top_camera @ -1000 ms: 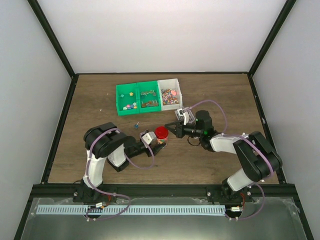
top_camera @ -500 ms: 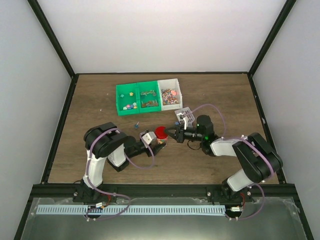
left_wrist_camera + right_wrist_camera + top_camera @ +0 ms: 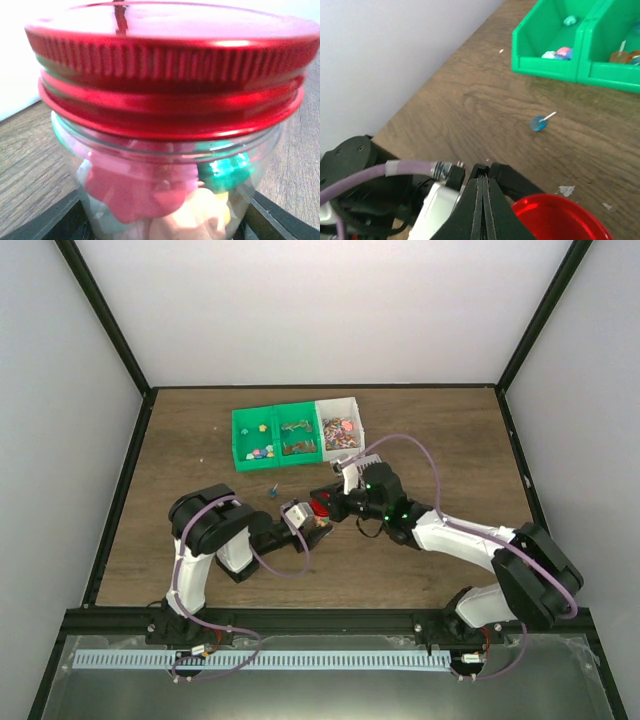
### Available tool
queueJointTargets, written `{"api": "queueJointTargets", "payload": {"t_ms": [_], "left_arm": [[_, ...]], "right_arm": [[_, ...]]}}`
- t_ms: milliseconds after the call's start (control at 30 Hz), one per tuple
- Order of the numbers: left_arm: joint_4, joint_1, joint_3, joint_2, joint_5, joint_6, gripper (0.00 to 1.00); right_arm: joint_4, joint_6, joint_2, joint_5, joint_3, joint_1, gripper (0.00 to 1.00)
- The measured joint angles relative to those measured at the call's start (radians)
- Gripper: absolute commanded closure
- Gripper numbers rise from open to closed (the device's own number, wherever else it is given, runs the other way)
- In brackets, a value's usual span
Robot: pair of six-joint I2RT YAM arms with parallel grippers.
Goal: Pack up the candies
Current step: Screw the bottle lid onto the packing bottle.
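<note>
Too many candies (image 3: 145, 192) to count, pink, green and cream, all packed in one clear jar (image 3: 70, 145) under one red screw lid (image 3: 170, 60). Clamped around the jar's lower body by the left end effector (image 3: 310, 524), with fingers (image 3: 47, 220) partly apart and set against either side of the wall. Just beside the lid's rim, the right end effector (image 3: 482, 197), fingers pressed fully together and holding nothing; impossible to tell whether touching the lid. Farther out, one blue lollipop (image 3: 538, 123) lying loose on the wood surface (image 3: 420, 430). Beyond it, three containers in a touching row: two green bins (image 3: 258, 437) and one white bin (image 3: 340, 427), with mixed-colour sweets heaped in the white one.
</note>
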Motion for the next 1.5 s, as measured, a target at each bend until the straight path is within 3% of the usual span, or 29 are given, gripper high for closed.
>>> {"api": "queueJointTargets", "payload": {"t_ms": [167, 367, 633, 900, 1500], "left_arm": [[0.000, 0.000, 0.000, 0.001, 0.000, 0.001, 0.35], [0.000, 0.000, 0.000, 0.002, -0.001, 0.003, 0.35], [0.000, 0.000, 0.000, 0.002, -0.001, 0.004, 0.35], [0.000, 0.000, 0.000, 0.002, -0.001, 0.004, 0.35], [0.001, 0.001, 0.000, 0.003, 0.001, 0.005, 0.35]], "right_arm": [[-0.147, -0.034, 0.001, 0.200, 0.078, 0.073, 0.99], [-0.209, -0.037, 0.043, 0.308, 0.097, 0.087, 0.99], [-0.212, -0.036, 0.035, 0.334, 0.094, 0.092, 0.99], [-0.204, -0.036, -0.103, 0.326, 0.039, 0.092, 0.99], [-0.145, -0.025, -0.078, 0.301, -0.022, 0.092, 0.99]]}}
